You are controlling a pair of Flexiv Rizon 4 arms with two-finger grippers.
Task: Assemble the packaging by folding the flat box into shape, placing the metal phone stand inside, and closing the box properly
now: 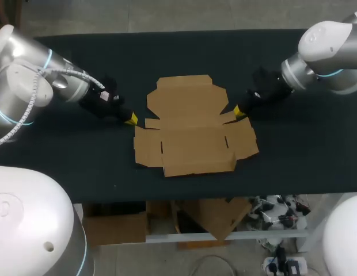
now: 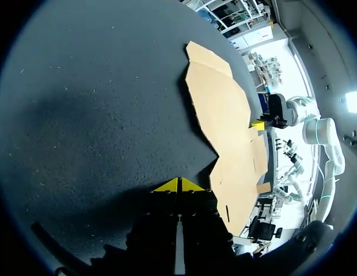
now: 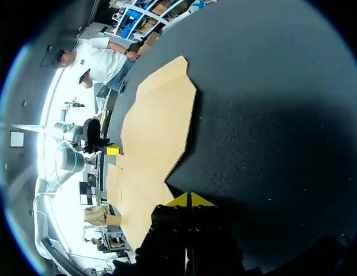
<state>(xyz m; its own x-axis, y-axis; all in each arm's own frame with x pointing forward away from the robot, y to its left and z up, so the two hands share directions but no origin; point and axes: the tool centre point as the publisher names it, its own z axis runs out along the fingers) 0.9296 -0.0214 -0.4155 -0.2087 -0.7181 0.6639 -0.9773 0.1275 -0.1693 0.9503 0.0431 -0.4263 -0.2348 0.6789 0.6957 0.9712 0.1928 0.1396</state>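
Note:
A flat brown cardboard box [image 1: 190, 123] lies unfolded in the middle of the black table, with its front flap slightly raised. My left gripper [image 1: 131, 119] is shut and empty, its yellow tips just off the box's left edge. From the left wrist view the shut tips [image 2: 179, 185] sit low over the mat beside the cardboard [image 2: 224, 126]. My right gripper [image 1: 238, 110] is shut and empty at the box's right side flap. In the right wrist view its tips [image 3: 190, 199] rest next to the cardboard [image 3: 149, 138]. No metal phone stand is in view.
The black table [image 1: 63, 155] has bare mat to the left, right and behind the box. Its front edge [image 1: 184, 198] runs close to the box's near side. Across the cardboard, the left wrist view shows my other gripper [image 2: 258, 123].

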